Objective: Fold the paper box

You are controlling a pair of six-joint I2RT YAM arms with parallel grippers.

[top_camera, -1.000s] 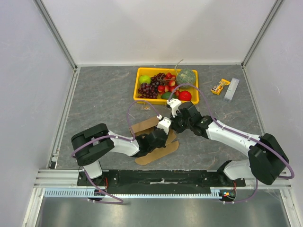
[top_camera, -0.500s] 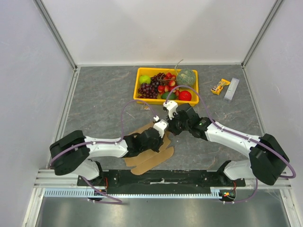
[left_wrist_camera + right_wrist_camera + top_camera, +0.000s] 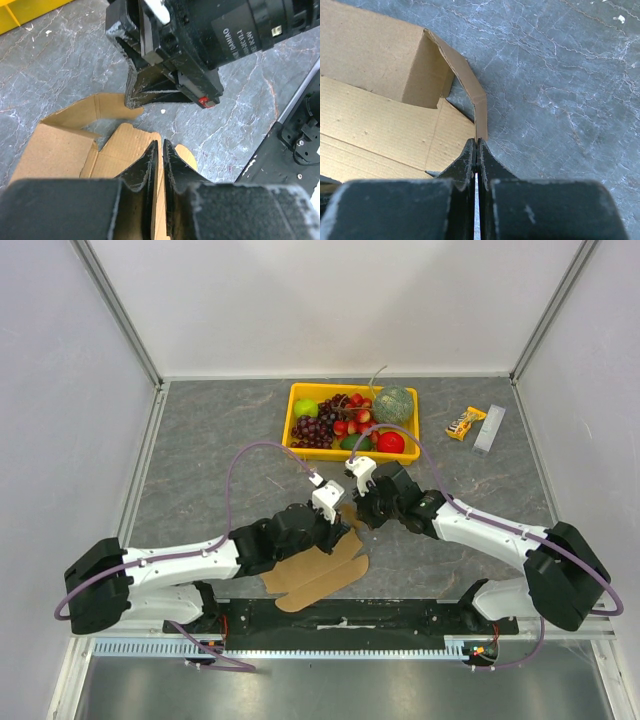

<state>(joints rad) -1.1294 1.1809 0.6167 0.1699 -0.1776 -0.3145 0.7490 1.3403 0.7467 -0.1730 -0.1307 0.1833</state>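
Grey marbled tabletop [image 3: 215, 455], white walls [image 3: 330, 300]

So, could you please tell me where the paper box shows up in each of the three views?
Top external: the paper box lies low at centre, just ahead of the arm bases.
Left wrist: it sits at lower left, flaps open.
Right wrist: it fills the left half.
Shared landmark: the right gripper, pinching a raised flap edge; it is at the top of the left wrist view and at bottom centre of its own.
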